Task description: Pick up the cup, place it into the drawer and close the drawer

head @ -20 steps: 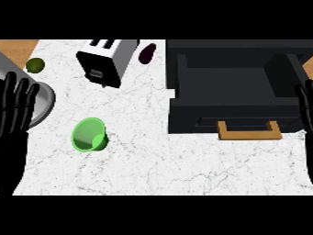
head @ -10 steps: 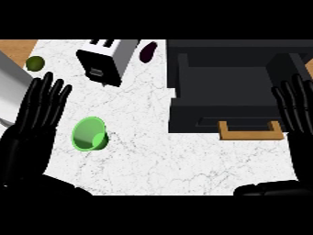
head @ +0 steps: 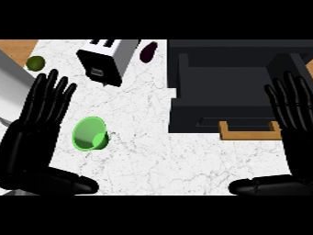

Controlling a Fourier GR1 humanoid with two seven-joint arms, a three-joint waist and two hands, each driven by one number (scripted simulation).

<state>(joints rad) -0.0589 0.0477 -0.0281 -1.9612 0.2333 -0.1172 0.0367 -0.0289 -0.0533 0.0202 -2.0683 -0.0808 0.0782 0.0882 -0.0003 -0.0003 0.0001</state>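
A green cup (head: 90, 133) lies on its side on the white counter (head: 145, 151), left of the open dark drawer (head: 237, 94). Left hand (head: 33, 133) spread flat just left of the cup; right hand (head: 304, 128) spread over the drawer's right edge.

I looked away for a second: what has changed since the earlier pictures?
Both hands moved inward over the counter: the left hand toward the green cup, the right hand beside the open drawer. Fingers stay straight; nothing grasped. Cup, toaster and drawer unmoved.
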